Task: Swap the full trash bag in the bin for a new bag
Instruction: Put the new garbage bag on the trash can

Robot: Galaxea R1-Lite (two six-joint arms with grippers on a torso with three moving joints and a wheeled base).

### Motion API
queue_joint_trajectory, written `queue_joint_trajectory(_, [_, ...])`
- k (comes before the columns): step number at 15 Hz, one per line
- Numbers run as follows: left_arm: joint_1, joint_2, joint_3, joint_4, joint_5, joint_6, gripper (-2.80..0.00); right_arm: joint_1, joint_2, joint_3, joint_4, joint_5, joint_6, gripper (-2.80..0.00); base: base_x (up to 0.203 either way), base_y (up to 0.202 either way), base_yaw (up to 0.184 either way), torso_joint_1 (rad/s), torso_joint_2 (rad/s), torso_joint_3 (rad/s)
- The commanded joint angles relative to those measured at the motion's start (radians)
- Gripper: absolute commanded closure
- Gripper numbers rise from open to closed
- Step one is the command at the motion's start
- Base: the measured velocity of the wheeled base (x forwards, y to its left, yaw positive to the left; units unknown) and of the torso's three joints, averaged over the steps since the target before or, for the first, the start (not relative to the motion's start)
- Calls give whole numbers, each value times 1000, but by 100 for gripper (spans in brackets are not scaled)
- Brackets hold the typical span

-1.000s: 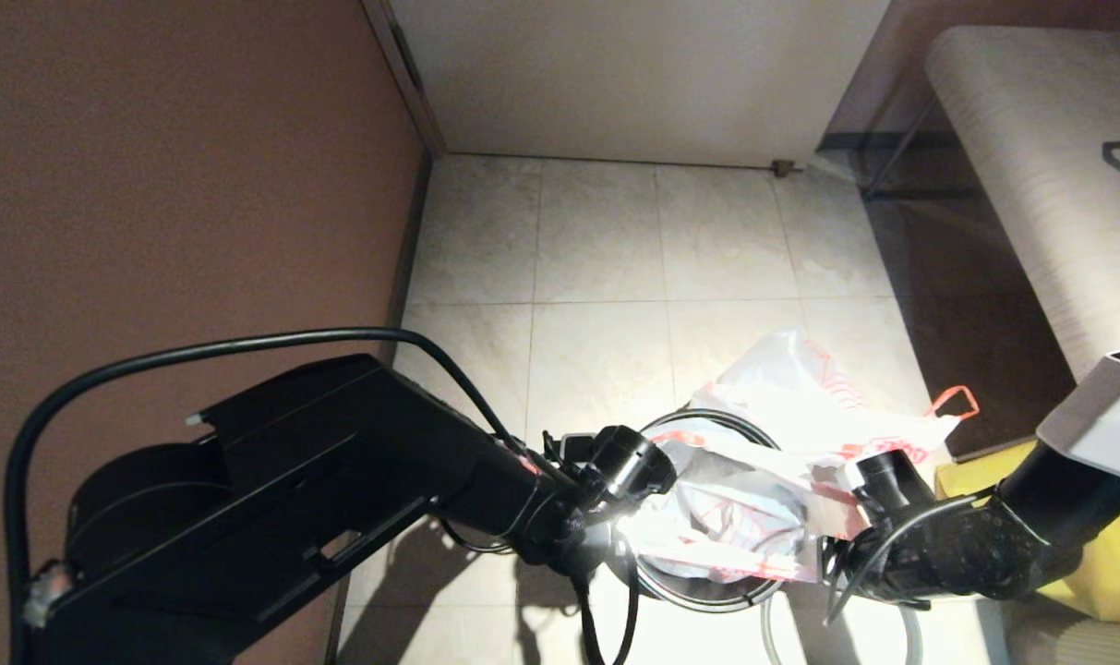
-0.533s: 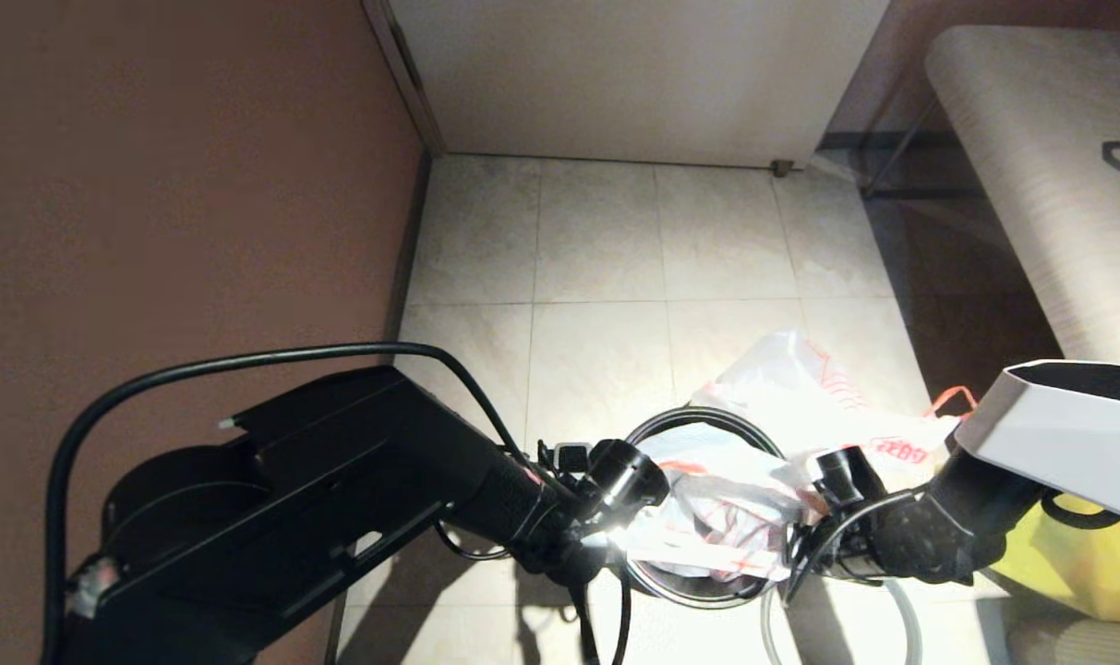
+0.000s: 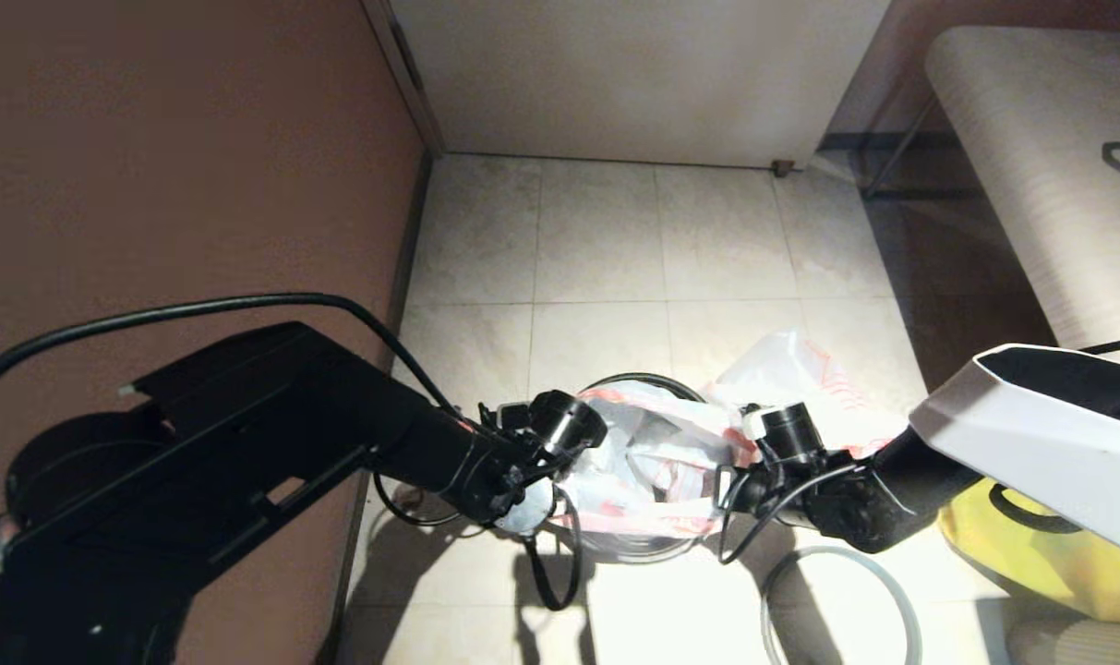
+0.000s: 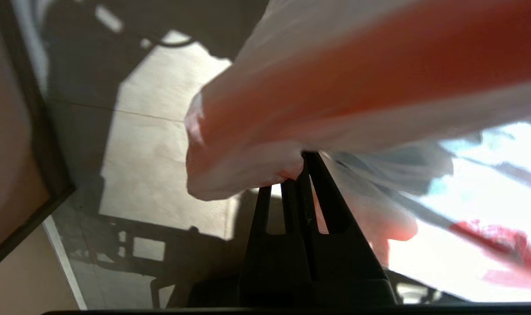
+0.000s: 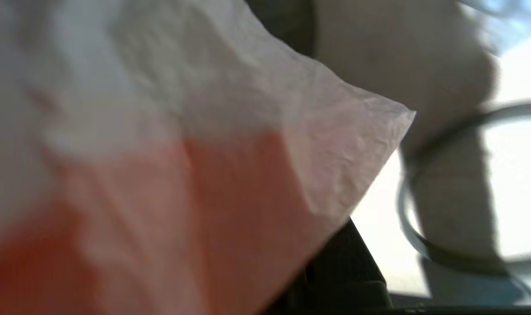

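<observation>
The bin [image 3: 647, 554] stands on the tiled floor [image 3: 596, 249], low in the middle of the head view, between the two arms. The new bag [image 3: 652, 457] is spread over its mouth, thin white plastic with a red hem, and the dark rim of the bin shows behind it.

The left gripper [image 3: 560, 485] is at the left side of the bin. In the left wrist view its fingers [image 4: 307, 183] are pressed together, and the red and white hem of the bag is pinched between their tips. The right gripper [image 3: 730, 480] is at the right side of the bin, at about the same height. Its fingers are also closed, and in the right wrist view the hem of the bag lies over them and hides the tips, so the bag seems to be held there too.

Behind the right gripper another white bag with red print [image 3: 800, 369] lies on the floor, just beside the bin; whether it is the full one cannot be told. A thin grey hoop [image 3: 892, 591] lies on the floor in front of the right arm. A yellow bag [image 3: 1040, 554] is partly under that arm. A brown wall [image 3: 181, 157] is on the left.
</observation>
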Motion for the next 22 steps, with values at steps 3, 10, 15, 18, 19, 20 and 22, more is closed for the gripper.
queue_joint_trajectory(3, [125,-32,82,-131,-6,37,0,59,45,-159,16,8,-12,0,0,0,0,0,0,0])
queue_joint_trajectory(10, [122,-46,108,-222,-35,65,0,78,-46,-222,262,5,-14,0,0,0,0,0,0,0])
queue_joint_trajectory(15, [33,-68,215,-301,-33,64,0,65,-151,-58,265,-11,-10,0,0,0,0,0,0,0])
queue_joint_trajectory(18, [20,-15,254,-331,-39,62,0,67,-177,49,259,-65,-9,0,0,0,0,0,0,0])
queue_joint_trajectory(19, [19,-8,285,-371,-41,62,0,70,-185,67,256,-75,-9,0,0,0,0,0,0,0])
queue_joint_trajectory(20, [19,-7,329,-414,-42,62,0,73,-200,95,253,-75,-9,0,0,0,0,0,0,0])
queue_joint_trajectory(22, [19,13,398,-503,-44,67,0,91,-197,132,251,-76,-9,0,0,0,0,0,0,0])
